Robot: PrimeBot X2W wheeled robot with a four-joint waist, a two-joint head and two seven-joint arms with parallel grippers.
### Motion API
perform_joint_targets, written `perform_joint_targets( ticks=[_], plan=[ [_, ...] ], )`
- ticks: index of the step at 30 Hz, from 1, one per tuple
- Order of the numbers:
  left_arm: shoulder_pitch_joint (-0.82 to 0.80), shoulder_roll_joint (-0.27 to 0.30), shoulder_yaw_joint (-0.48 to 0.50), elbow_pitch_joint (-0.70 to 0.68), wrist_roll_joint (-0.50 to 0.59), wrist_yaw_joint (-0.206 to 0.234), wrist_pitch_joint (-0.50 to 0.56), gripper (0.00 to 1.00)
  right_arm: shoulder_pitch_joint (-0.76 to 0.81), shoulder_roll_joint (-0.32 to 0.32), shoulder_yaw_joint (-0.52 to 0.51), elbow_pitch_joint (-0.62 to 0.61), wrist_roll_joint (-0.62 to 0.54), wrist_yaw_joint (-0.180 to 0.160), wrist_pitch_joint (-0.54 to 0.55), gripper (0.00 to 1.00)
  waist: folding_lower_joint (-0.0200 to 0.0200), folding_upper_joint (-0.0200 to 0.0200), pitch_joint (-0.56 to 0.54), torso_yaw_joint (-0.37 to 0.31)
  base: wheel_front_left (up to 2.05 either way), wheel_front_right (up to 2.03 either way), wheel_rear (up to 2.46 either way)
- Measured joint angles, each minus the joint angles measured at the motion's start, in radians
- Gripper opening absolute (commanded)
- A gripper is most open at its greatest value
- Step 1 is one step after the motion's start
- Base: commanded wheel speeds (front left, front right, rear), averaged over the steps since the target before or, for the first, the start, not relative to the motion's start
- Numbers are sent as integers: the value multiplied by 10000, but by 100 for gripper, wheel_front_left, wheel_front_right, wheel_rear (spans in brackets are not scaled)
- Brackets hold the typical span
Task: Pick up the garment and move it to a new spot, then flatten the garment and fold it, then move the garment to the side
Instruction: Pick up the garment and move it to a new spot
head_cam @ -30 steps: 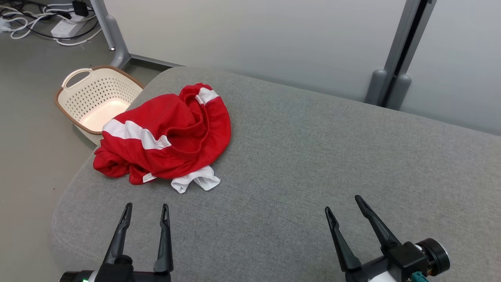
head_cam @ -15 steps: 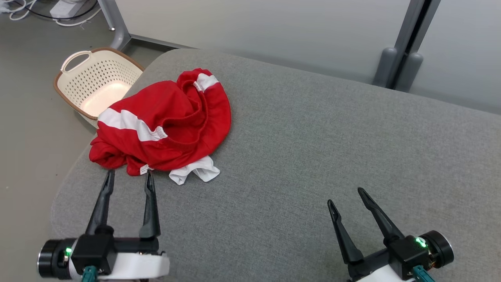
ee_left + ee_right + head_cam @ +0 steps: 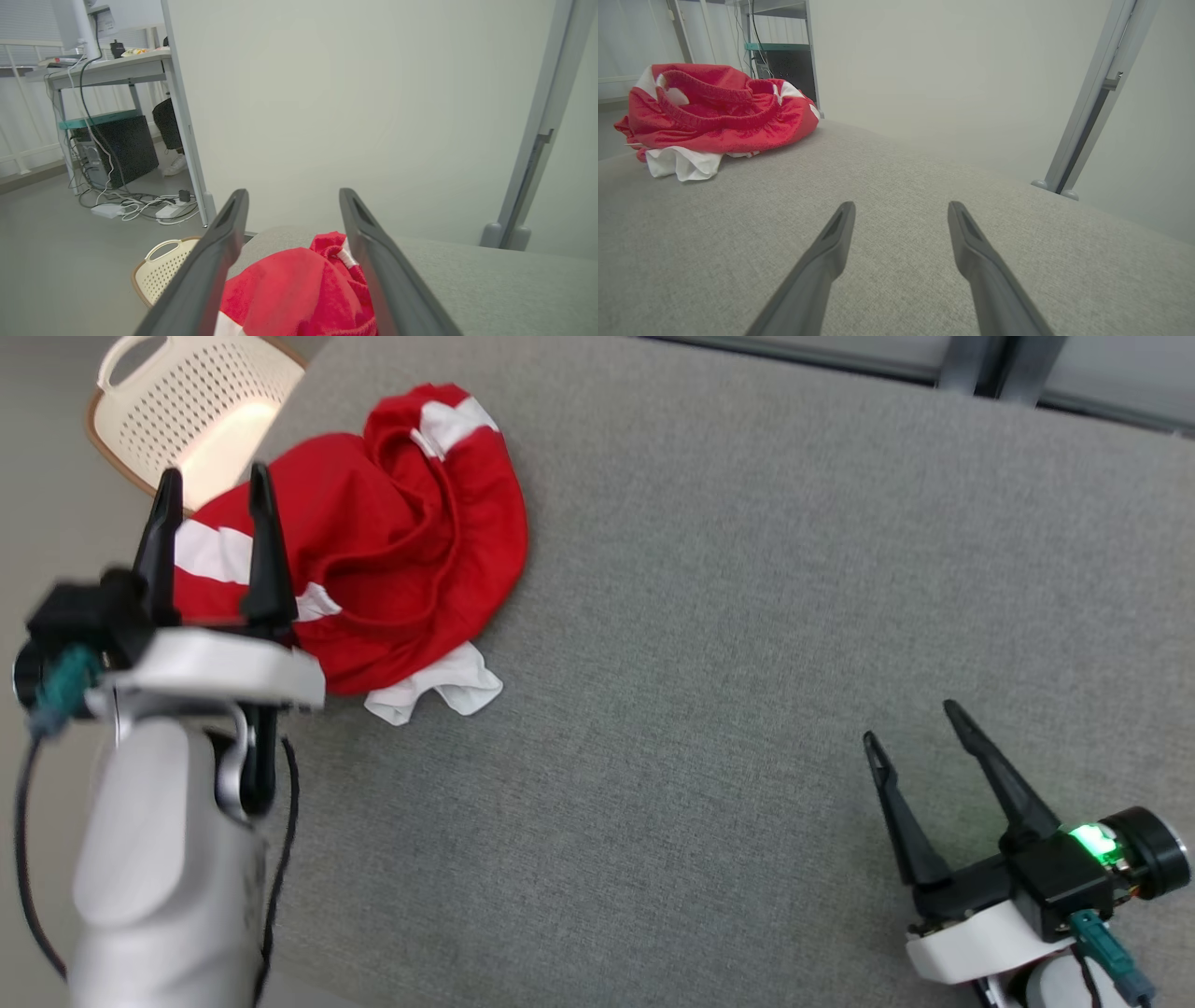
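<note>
The garment [image 3: 392, 532] is a crumpled red piece with white stripes and a white part sticking out at its near edge, heaped on the far left of the grey padded table [image 3: 747, 616]. My left gripper [image 3: 215, 485] hangs open above the heap's left side, fingers apart with nothing between them. In the left wrist view the red garment [image 3: 294, 289] lies below and between the fingers. My right gripper [image 3: 920, 721] stands open over bare table at the near right, far from the garment [image 3: 714, 109].
A cream perforated basket [image 3: 177, 406] stands on the floor beyond the table's far left corner. Grey partition panels and posts [image 3: 528, 177] rise behind the table. Cables and a desk [image 3: 107, 70] lie to the far left.
The head camera has tilted down, shifting the whole picture. My left arm has risen and reached forward over the garment's left side. The right gripper has moved lower and a little sideways.
</note>
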Motion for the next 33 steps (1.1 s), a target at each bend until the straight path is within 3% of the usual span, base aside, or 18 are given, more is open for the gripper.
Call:
perform_joint_targets(
  ticks=[8,13,18,27,28,29,30,33],
  plan=[
    [-4212,752,-90,4195,-1177,-558,1463,100,-404,-568,-244,-453,-105,10,-4,100,0,0,1630,-224,0,0,0],
    [-5660,1093,-454,5676,-1436,-616,2364,100,-616,-610,-282,-859,-157,19,-54,100,0,0,2388,-525,0,0,0],
    [-6345,1093,-1039,6539,-2272,-637,3425,100,-819,-558,-291,-1158,-157,42,-109,100,0,0,2865,-894,0,0,0],
    [-6307,1528,-2265,6844,-3802,-646,4727,100,-1023,-424,-420,-1356,-44,44,-132,100,0,0,3174,-1282,0,0,0],
    [-6218,1578,-2397,6849,-3956,-646,4859,40,-1024,-407,-430,-1346,-44,42,-132,100,0,0,3153,-1299,0,0,0],
    [-6120,1649,-2518,6830,-4082,-646,4918,11,-1028,-378,-445,-1329,-42,44,-132,100,0,0,3122,-1318,0,0,0],
    [-6047,1733,-2621,6778,-4197,-646,4847,0,-1038,-351,-453,-1298,-40,42,-130,100,0,0,3086,-1340,0,0,0],
    [-5885,2031,-2746,6562,-4606,-646,4360,0,-1075,-255,-449,-1166,6,40,-123,100,0,0,2927,-1430,0,0,0]
  ],
)
